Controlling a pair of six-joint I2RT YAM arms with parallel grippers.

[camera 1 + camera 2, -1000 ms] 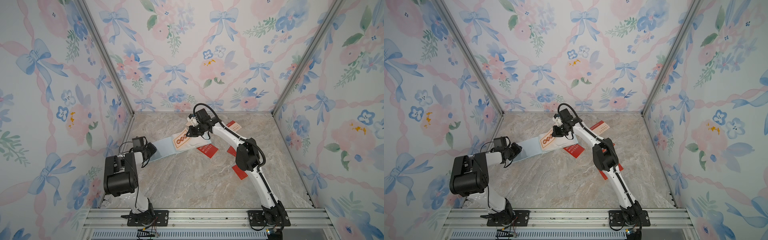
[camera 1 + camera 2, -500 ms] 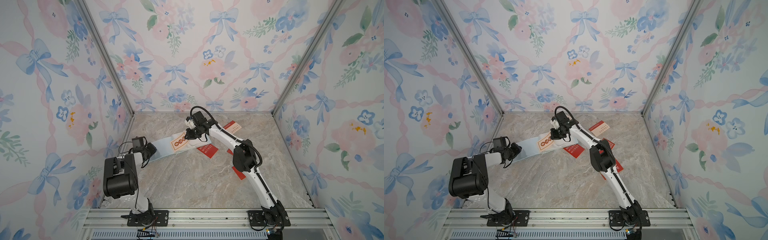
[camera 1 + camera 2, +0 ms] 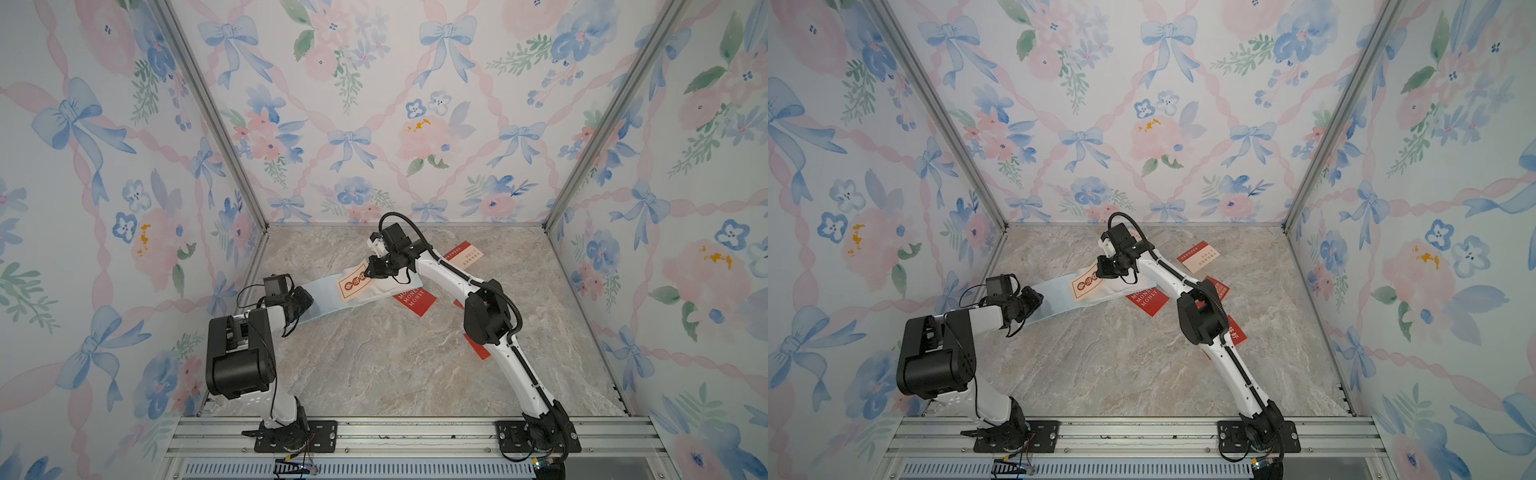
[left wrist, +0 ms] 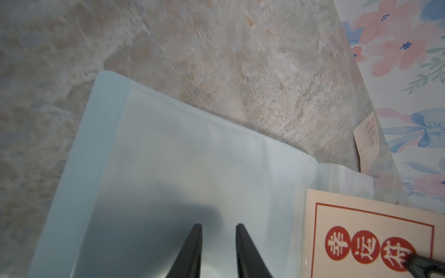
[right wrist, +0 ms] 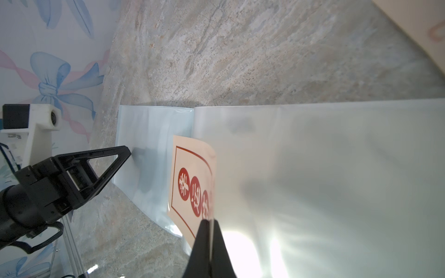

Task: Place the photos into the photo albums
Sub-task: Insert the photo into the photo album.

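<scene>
Right wrist view puts the cream photo [image 5: 192, 183] front and centre: red border, 3 red circles with white characters, bowed a little. The right gripper [image 5: 210, 225] is pinching its edge, jaws pressed tight on it. The card hangs just over the open photo album [image 5: 313, 168], which is pale blue with clear sleeve pages. In both top views the album lies on the marble table [image 3: 374, 365], toward the back and left of the middle.

The left gripper [image 4: 218, 227] is at the album's other end, tips down at the page. Its 2 fingers are slightly apart with nothing between them.

A red MONEY photo [image 3: 413, 300] sits right beside the album, its corner tucked under the edge. Another cream card [image 3: 467, 254] lies near the back wall. 2 more red cards [image 3: 1219, 286] [image 3: 1235, 332] are partly hidden under the right arm [image 3: 1237, 361]. Bow-and-flower wallpaper [image 3: 415, 104] covers 3 sides.
</scene>
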